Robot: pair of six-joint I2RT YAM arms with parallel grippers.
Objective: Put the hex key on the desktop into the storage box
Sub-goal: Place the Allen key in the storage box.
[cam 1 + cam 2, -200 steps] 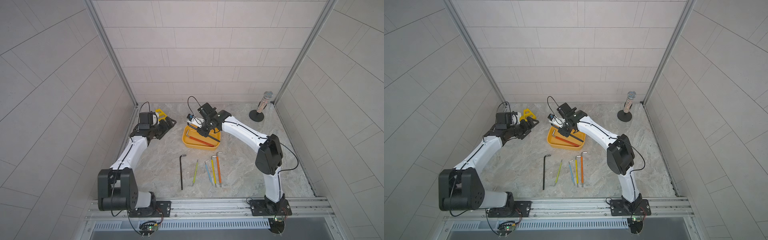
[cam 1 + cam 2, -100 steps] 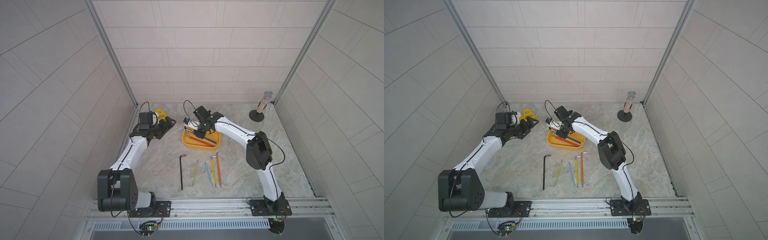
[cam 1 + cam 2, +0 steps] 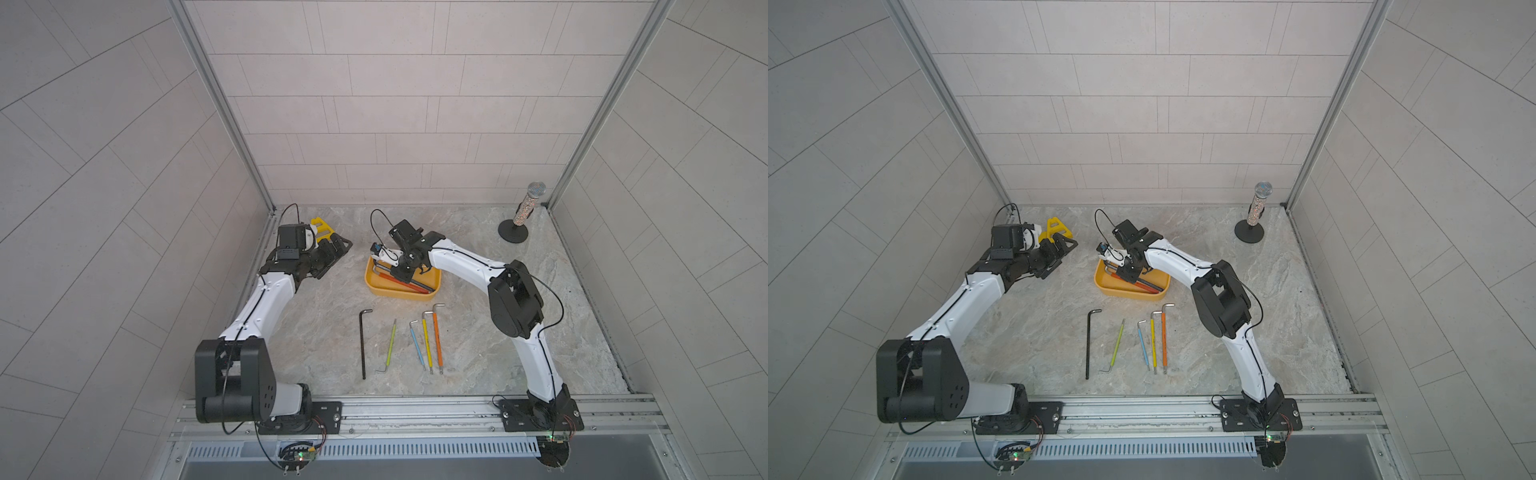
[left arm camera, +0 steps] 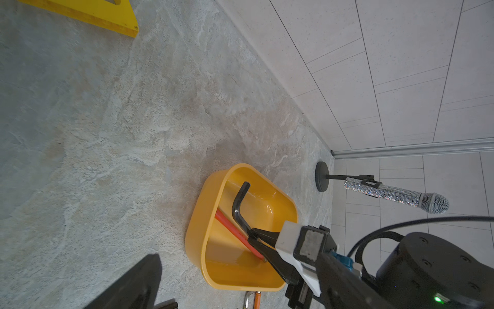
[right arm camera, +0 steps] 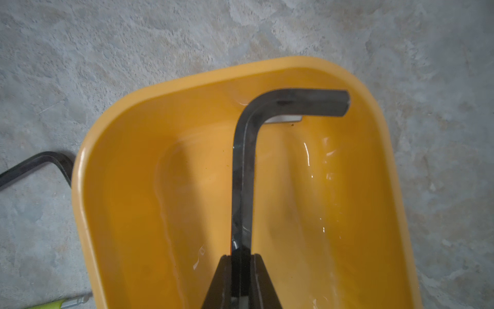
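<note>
Right pincer [image 5: 242, 256] is clamped shut on the long arm of a thick black L-shaped steel hex key [image 5: 242, 174]. The key sits inside the shallow yellow-orange plastic storage box [image 5: 80, 187], its short arm close to the end wall; you can't tell if it touches the wall or floor. A slim red hex key [image 4: 232, 230] already lies in the box under it.

Left pincer [image 3: 336, 253] is parked off to the side near a yellow triangular bracket [image 3: 320, 226], away from the box; open or closed, can't tell.

Judgement: you're at the release step. Five keys remain on the grey-beige marbled worktop [image 3: 316, 332]: long black [image 3: 364, 345], yellow-green [image 3: 390, 345], blue [image 3: 417, 347], yellow [image 3: 427, 340], orange [image 3: 436, 338].

Watch for:
- Box looks barely as long as this key. Let go with the long arm over the rim and it may tip out.
- Push further and the bent end may jam the wall and slide the light box.
- Dropped onto the red key, it may roll or sit proud.
- Pull the pincer out low and a finger may catch the rim.
</note>
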